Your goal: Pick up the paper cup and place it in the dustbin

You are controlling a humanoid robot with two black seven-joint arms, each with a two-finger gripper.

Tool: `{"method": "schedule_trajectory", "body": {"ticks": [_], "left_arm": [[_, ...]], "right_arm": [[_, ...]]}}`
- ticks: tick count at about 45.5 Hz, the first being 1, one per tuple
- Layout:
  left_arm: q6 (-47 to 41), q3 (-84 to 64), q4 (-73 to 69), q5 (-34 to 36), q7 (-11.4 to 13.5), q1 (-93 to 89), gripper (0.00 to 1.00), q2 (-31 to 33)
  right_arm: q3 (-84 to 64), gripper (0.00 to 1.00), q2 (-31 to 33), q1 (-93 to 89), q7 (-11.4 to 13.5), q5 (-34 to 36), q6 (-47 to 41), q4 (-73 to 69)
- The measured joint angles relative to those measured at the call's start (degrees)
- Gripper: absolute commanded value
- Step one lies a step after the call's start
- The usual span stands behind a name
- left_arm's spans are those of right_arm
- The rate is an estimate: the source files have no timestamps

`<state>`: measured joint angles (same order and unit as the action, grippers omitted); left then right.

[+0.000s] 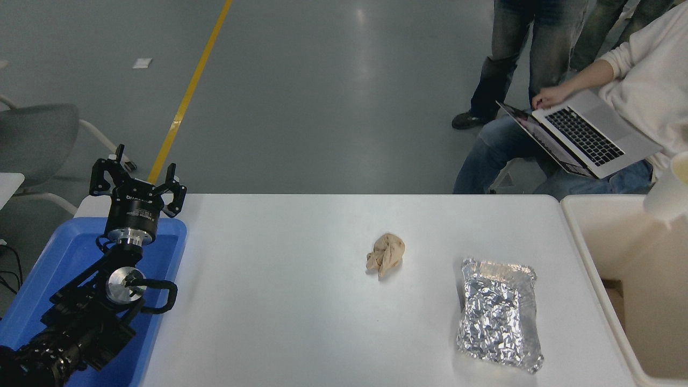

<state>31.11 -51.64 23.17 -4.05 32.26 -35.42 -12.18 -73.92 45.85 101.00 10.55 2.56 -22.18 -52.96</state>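
Observation:
The paper cup (pixel 671 189) is cream-white and blurred at the picture's right edge. It is partly cut off and sits over the far right part of the dustbin (pixel 582 243), a large beige tub off the table's right end. Nothing that holds the cup shows. My right gripper is out of view. My left gripper (pixel 137 176) is open and empty, parked at the lower left over the blue tray (pixel 64 252).
A crumpled brown paper ball (pixel 386 253) lies mid-table. A silver foil tray (pixel 500 314) lies right of it near the dustbin. A seated person with a laptop (pixel 586 131) and standing legs (pixel 510 54) are beyond the far right edge.

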Motion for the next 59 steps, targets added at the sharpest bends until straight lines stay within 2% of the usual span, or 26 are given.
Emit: {"method": "schedule_trajectory", "body": {"ticks": [5,15,29,47,48,50,51,52,56,59], "left_arm": [[0.01,-0.02,0.00,-0.01,0.00,0.01,0.99,0.01],[0.01,-0.03,0.01,0.01,0.00,0.01,0.99,0.04],[0.01,-0.04,0.00,0.01,0.00,0.01,0.99,0.00],[0.01,-0.04,-0.02,0.01,0.00,0.01,0.99,0.03],[0.01,-0.04,-0.02,0.01,0.00,0.01,0.99,0.03],[0.01,-0.04,-0.02,0.01,0.00,0.01,0.99,0.03],[0.01,-0.04,-0.02,0.01,0.00,0.01,0.99,0.03],[0.01,-0.04,-0.02,0.02,0.00,0.01,0.99,0.03],[0.01,-0.04,-0.02,0.02,0.00,0.01,0.99,0.03],[0.01,-0.04,-0.02,0.01,0.00,0.01,0.99,0.03]], "right_arm": [[5.22,0.00,0.32,-9.86,-0.03,0.66,6.51,3.35],[14.74,0.00,-2.18,-27.73,-0.13,1.37,13.14,14.88],[27.52,0.00,-8.19,-46.51,-0.23,1.67,17.49,32.37],[31.49,0.00,-14.62,-57.40,-0.26,1.10,19.94,44.21],[31.55,0.06,-14.76,-57.61,-0.27,1.09,20.02,44.47],[31.64,0.43,-15.07,-58.05,-0.26,1.08,20.16,45.00],[31.68,0.57,-15.20,-58.24,-0.26,1.07,20.20,45.18],[31.71,0.65,-15.32,-58.40,-0.26,1.06,20.25,45.33],[31.81,0.69,-15.58,-58.78,-0.25,1.02,20.99,46.02],[31.86,0.80,-15.72,-58.99,-0.23,1.01,21.99,46.25]]}}
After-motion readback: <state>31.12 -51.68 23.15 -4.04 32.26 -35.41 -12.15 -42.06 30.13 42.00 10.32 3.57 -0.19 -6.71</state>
